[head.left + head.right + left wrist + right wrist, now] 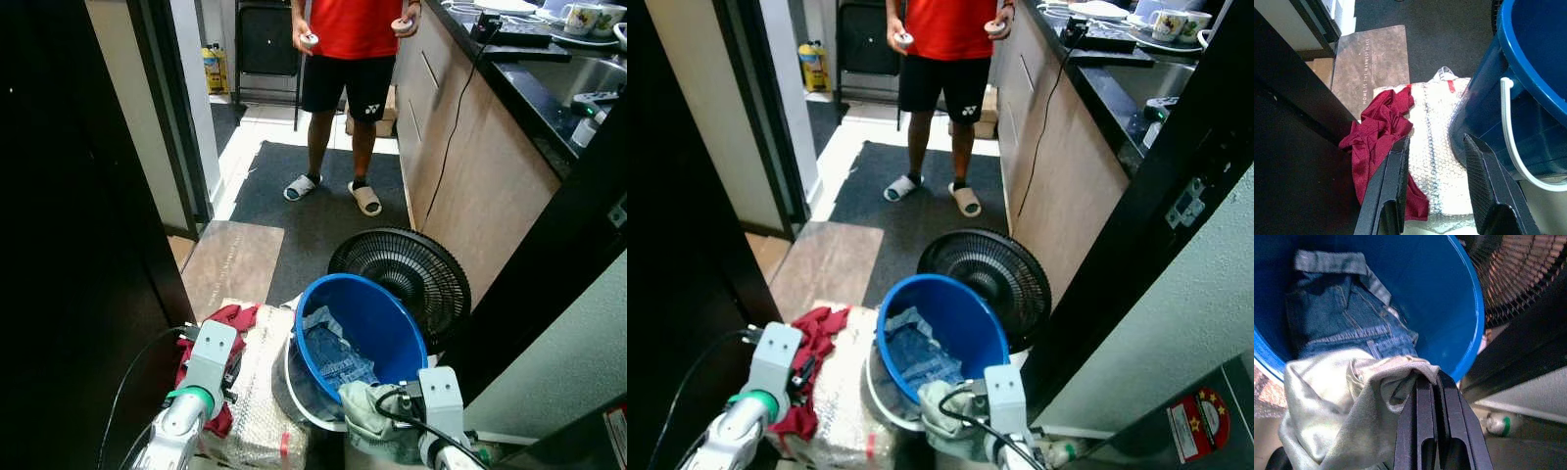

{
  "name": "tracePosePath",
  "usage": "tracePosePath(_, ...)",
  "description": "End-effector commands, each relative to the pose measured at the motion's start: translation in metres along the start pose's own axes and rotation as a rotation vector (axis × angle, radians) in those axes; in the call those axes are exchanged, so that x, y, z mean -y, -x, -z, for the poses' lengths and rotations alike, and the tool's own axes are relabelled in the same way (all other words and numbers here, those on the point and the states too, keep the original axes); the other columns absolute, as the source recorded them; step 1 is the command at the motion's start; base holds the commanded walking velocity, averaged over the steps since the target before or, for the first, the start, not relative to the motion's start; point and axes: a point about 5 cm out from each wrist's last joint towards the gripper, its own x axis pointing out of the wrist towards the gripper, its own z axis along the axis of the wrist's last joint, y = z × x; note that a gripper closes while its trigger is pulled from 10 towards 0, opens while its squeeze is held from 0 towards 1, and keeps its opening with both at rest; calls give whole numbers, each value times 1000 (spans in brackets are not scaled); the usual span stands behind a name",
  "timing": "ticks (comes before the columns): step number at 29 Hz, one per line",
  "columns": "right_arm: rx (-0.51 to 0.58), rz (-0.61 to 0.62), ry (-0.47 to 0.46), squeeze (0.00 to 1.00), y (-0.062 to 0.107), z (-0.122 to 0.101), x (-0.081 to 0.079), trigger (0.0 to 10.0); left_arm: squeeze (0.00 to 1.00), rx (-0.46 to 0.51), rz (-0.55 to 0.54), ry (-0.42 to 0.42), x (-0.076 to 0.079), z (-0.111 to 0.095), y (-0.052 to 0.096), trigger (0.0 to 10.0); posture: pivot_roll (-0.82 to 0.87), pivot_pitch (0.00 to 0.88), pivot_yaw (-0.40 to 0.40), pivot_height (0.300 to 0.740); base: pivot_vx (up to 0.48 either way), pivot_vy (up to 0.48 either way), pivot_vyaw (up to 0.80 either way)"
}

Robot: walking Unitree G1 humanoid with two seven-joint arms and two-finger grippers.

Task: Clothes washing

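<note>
A blue bucket [392, 328] holding denim jeans [333, 357] stands low in the head views. My right gripper [1426, 382] is shut on a pale grey-green garment [1337, 416], which hangs over the bucket's near rim [367, 409]. A red garment [1378, 129] lies crumpled on a bubble-wrapped bundle [1437, 147] left of the bucket. My left gripper [1435, 152] hovers open over that bundle, beside the red garment, with nothing between its fingers.
A black floor fan [402, 274] leans just behind the bucket. A person [348, 59] in a red shirt and black shorts stands on the dark mat [313, 196] ahead, holding controllers. Wooden cabinets [470, 166] run along the right, a dark door [69, 245] on the left.
</note>
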Motion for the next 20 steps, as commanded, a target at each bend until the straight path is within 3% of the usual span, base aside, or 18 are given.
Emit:
tracePosePath(1, 3, -14, 6, 0, 1, 1, -3, 10000, 0, -10, -10, 21, -1, 3, 2, 10000, 36, 0, 21, 740, 0, 0, 0)
tracePosePath(12, 22, 3, -11, 0, -1, -4, -3, 10000, 0, 6, -1, 21, 2, -1, 2, 10000, 41, 0, 29, 740, 0, 0, 0)
tracePosePath(15, 22, 32, -64, 0, -1, -4, -1, 10000, 0, 16, 6, 22, 3, -4, 1, 10000, 41, 0, 22, 740, 0, 0, 0)
tracePosePath(20, 103, 59, -58, 0, -4, -19, 3, 10000, 0, 20, -3, 30, 2, -7, 0, 10000, 27, 0, 37, 740, 0, 0, 0)
